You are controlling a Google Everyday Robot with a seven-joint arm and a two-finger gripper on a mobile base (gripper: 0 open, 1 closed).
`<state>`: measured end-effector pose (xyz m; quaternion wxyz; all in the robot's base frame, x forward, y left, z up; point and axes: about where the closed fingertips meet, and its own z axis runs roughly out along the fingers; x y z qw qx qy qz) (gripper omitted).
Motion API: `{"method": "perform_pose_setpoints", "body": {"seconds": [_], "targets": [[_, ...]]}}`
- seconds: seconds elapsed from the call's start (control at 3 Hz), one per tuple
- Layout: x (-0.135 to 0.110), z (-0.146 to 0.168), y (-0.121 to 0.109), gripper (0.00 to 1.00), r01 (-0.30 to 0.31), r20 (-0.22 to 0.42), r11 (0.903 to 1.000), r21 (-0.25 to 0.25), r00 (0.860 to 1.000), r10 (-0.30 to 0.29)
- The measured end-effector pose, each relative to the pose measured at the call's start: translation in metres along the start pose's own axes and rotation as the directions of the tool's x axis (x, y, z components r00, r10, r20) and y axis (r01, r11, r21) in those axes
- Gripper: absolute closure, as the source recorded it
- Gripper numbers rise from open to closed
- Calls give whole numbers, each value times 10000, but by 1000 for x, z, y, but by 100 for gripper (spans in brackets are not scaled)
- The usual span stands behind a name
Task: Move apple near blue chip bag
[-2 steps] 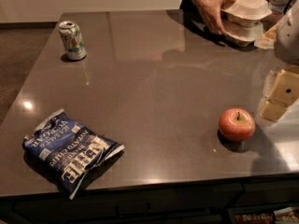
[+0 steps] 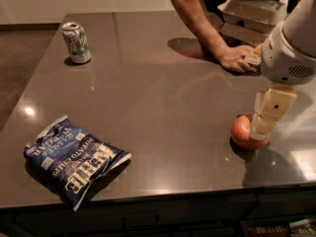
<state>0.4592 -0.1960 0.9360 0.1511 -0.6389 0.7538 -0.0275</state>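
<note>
A red apple sits on the dark table at the right, near the front edge. My gripper hangs from the white arm at the right and is above the apple and partly covering it. The blue chip bag lies flat at the front left of the table, far from the apple.
A green and white soda can stands at the back left. A person's arm leans on the table at the back right, hand flat, beside white foam boxes. The table's front edge runs just below the apple.
My gripper has come down and to the left from beside the apple to above it. The person's arm has reached further onto the table. The apple, bag and can have not moved.
</note>
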Motion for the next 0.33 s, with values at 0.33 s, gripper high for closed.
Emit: {"method": "perform_pose_setpoints", "body": {"seconds": [0.33], "targets": [[0,0,0,0,1,0,10000,1,10000,-1]]}}
